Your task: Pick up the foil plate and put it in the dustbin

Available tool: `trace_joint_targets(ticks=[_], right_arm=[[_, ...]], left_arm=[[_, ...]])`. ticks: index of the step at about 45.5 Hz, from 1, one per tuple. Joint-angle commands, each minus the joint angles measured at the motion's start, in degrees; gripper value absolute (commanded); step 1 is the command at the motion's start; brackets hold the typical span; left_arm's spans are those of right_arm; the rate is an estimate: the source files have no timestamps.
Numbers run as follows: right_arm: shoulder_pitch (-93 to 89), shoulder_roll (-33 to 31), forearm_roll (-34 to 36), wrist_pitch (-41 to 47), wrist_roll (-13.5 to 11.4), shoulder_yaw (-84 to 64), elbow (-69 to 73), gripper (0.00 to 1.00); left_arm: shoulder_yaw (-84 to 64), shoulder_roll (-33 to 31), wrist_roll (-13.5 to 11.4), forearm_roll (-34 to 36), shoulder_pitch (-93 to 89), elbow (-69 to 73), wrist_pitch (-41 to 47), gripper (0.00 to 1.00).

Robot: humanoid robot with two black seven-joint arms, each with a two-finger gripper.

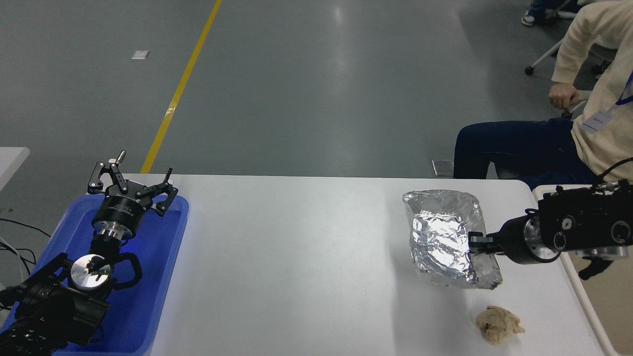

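Head view: the foil plate [447, 237] is seen pinched at its right rim by the right hand [475, 244], with the fingers pressed together on the foil. The plate is tilted, its hollow turned toward the camera, and it appears lifted off the bench [296, 257], judging by the shadow beneath it. The pick-up is therefore judged done; the carry to the dustbin [544, 190] and the release are left. Only a strip of the dustbin's rim and part of its inside are seen at the right edge, mostly hidden behind the right arm, so its contents cannot be told. The plate itself is seen to be empty. A paper wad [498, 324] lies on the bench near the plate, apart from it. The left hand [131, 185] is parked, spread, over a blue tray [163, 277] at the lower left.
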Motion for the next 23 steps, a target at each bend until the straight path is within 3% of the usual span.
trace_joint_targets(ticks=[1, 13, 23], right_arm=[[15.49, -0.59, -0.36, 19.73, 0.05, -1.53, 3.68, 0.00], [26.65, -0.59, 0.09, 32.03, 0.05, -5.04, 3.77, 0.00], [36.23, -1.29, 0.26, 32.48, 0.23, -7.85, 3.86, 0.00]], left_arm=[[0.00, 0.02, 0.00, 0.00, 0.01, 0.00, 0.00, 1.00], [0.00, 0.02, 0.09, 0.00, 0.01, 0.00, 0.00, 1.00], [0.00, 0.02, 0.00, 0.00, 0.01, 0.00, 0.00, 1.00]])
